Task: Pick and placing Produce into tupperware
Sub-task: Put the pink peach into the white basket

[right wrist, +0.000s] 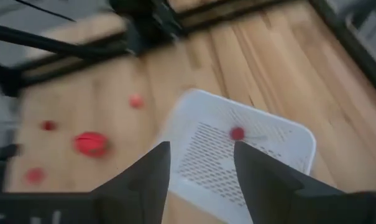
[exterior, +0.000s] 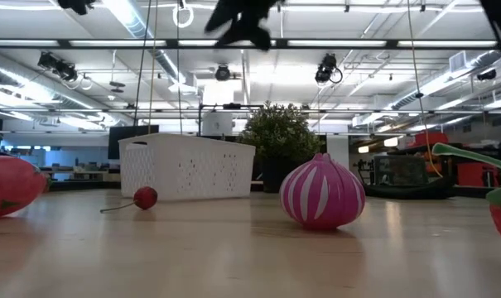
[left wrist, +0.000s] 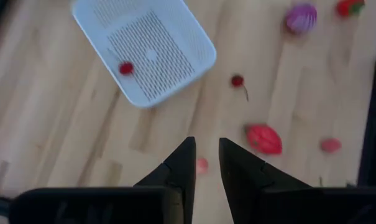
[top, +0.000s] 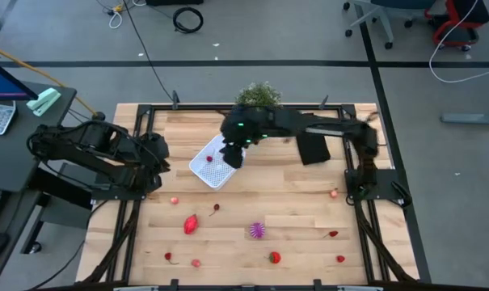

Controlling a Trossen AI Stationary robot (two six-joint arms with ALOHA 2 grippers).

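The right gripper (top: pixel 233 152) is hanging over the tupperware (top: pixel 205 168), jaws partly open and holding nothing, as the right wrist view is showing with the two fingers (right wrist: pixel 149 171) framing the white tub (right wrist: pixel 281 146) below. One small red piece (right wrist: pixel 237 133) is lying on the tub's perforated floor, and the left wrist view is catching the same piece (left wrist: pixel 126 68) inside the tupperware (left wrist: pixel 194 37). The tupperware is sitting toward the far side of the table (top: pixel 301 218), left of centre, turned at an angle, with the plant (top: pixel 259 94) at the far edge behind it and a black cloth (top: pixel 312 148) to the right. The left gripper (top: pixel 158 166) is moving at the table's left side, just beside the tub, its jaws parted by a narrow gap and empty, pointing over the wood (left wrist: pixel 63 143). The rest of the produce is lying scattered on the near half: a cherry (top: pixel 213 209) just near the tub, a larger red piece (top: pixel 191 224) beside it, the purple onion (top: pixel 258 230) in the middle, a strawberry (top: pixel 275 258) near the front edge, and small red and pink bits spread well apart toward both sides. In the low view the onion (exterior: pixel 322 192) is standing to the right of the tub (exterior: pixel 188 168), with the cherry (exterior: pixel 145 198) to its left.
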